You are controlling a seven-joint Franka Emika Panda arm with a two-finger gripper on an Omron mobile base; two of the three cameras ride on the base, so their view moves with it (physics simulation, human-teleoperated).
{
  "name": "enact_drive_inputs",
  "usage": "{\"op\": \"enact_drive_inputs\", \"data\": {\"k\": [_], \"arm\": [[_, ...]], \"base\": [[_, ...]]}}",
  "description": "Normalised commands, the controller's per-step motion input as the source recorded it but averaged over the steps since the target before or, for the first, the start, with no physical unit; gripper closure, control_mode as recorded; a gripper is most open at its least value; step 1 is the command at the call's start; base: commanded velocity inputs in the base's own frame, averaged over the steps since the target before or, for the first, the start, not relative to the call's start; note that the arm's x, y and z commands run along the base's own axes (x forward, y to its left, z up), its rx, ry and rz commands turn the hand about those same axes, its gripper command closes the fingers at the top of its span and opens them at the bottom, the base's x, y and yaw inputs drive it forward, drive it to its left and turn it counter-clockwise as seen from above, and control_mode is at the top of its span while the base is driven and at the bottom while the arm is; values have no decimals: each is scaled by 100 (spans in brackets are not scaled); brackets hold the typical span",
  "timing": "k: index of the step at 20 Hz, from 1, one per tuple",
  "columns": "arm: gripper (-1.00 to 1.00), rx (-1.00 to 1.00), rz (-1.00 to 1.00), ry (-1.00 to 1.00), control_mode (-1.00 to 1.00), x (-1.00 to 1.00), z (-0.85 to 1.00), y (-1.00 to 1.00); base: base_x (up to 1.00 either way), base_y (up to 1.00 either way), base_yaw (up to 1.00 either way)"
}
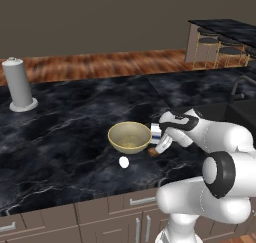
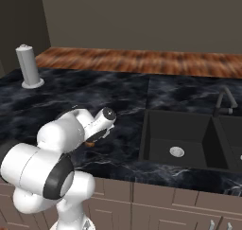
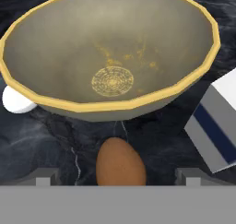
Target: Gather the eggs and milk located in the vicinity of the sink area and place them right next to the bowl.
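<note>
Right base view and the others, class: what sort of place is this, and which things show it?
A simulated kitchen, most likely: a black recessed sink with a dark curved tap set in a dark marble counter, wooden cabinet fronts below, and a tan-gold bowl beside a reddish-brown egg.

Partly hidden things near the jaws
White egg [image 3: 16, 102] half behind the bowl [image 3: 110, 103]; milk carton [image 3: 216, 126] cut off by the edge.

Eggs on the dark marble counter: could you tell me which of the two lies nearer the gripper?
The reddish-brown egg is nearer: it lies between the open gripper fingertips, before the tan-gold bowl. The white egg peeks out beyond the bowl's side.
</note>
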Motion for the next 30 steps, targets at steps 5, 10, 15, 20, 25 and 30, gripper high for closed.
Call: {"op": "enact_drive_inputs", "data": {"k": [5,10,15,20,25,30], "arm": [[-100,-6,0,3,-100,-32,68,-13],[-100,-12,-16,31,-100,-2,26,-6],[-100,-18,-24,39,-100,-16,59,3],[-100,-9,-37,39,-100,-34,38,1],[-100,-6,-50,4,-100,-74,-11,4],[-100,-1,-44,-3,-100,-94,-9,0]], "base": [[0,0,0],[0,0,0],[0,0,0],[0,0,0],[0,0,0],[0,0,0]]}}
